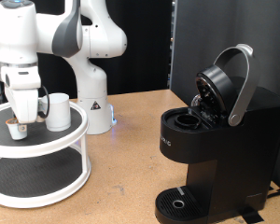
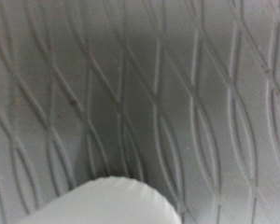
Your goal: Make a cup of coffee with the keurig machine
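Observation:
In the exterior view the white cup (image 1: 58, 111) stands on the top shelf of a round two-tier rack (image 1: 73, 140) at the left. Just left of the cup my gripper (image 1: 23, 119) hangs low over the shelf. A small white pod (image 1: 19, 131) sits at its fingertips, and I cannot see whether the pod is between them. On the right stands the black keurig machine (image 1: 219, 149), with its lid and silver handle (image 1: 241, 84) raised and the pod chamber (image 1: 187, 119) open. The wrist view is blurred and shows no fingers, only grey mesh (image 2: 177, 84) and a white rounded rim (image 2: 112, 201).
The arm's white base (image 1: 95, 107) stands right behind the rack. The machine's round drip tray (image 1: 182, 203) is low at the front with nothing on it. A brown tabletop (image 1: 131, 149) lies between rack and machine, and a dark panel (image 1: 224, 37) rises behind.

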You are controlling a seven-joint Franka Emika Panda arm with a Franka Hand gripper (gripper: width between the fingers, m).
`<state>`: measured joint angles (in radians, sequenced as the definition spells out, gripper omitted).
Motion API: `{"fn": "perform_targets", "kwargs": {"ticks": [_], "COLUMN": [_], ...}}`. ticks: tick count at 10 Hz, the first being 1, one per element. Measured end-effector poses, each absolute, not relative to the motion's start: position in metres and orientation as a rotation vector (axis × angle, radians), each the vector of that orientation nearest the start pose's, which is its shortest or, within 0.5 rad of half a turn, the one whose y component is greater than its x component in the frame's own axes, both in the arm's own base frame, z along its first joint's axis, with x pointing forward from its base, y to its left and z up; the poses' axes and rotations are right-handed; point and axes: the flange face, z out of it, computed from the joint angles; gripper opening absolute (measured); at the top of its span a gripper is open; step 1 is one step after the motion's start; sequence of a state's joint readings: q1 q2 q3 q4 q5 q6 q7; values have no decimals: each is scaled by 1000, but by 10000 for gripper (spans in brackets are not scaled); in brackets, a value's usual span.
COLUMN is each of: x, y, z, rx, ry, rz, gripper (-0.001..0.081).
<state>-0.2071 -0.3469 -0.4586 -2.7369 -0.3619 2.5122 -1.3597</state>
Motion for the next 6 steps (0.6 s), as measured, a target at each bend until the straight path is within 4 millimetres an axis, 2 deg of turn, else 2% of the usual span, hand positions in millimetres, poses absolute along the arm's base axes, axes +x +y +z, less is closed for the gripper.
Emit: {"fn": "perform_targets", "kwargs": {"ticks": [2,6], "x": [316,311], "y": [-234,-238], "z": [345,407], "rx": [-2826,-2741], "ry": [-1548,-1537], "rz": [5,-20], "gripper": [463,430]}}
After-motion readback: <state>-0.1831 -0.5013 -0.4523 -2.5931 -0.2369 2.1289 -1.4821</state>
